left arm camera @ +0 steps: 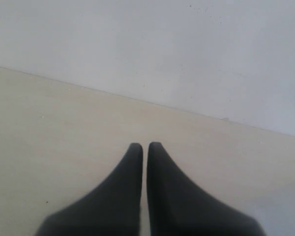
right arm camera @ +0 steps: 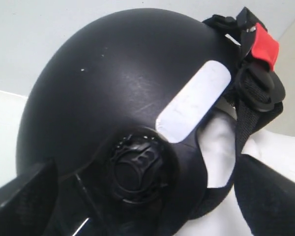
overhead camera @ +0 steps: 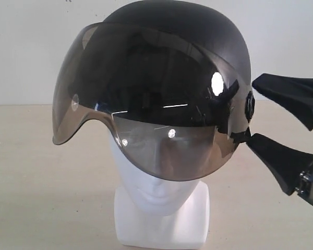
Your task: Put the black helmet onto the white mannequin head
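Black matte shell fills the front of the exterior view: one black helmet (overhead camera: 198,26) sits on the one white mannequin head (overhead camera: 161,203). Its smoky visor (overhead camera: 146,104) hangs over the eyes and nose, so only lips, chin and blocky neck show bare below. I count three small studs on that visor. Just beside the helmet's side stands my right gripper (overhead camera: 252,110), its two fingers spread wide apart with the tips at the shell; I cannot tell whether they touch it. Only the right wrist view gives me that side close up: one round pivot knob (right arm camera: 137,167), one white sticker (right arm camera: 194,101), and a black strap with one red tab (right arm camera: 264,46), the white head showing under the rim. My left gripper (left arm camera: 145,145) shows only in its own wrist view, fingers drawn almost together on nothing, above the pale table (left arm camera: 49,128), with the white wall (left arm camera: 162,44) beyond.
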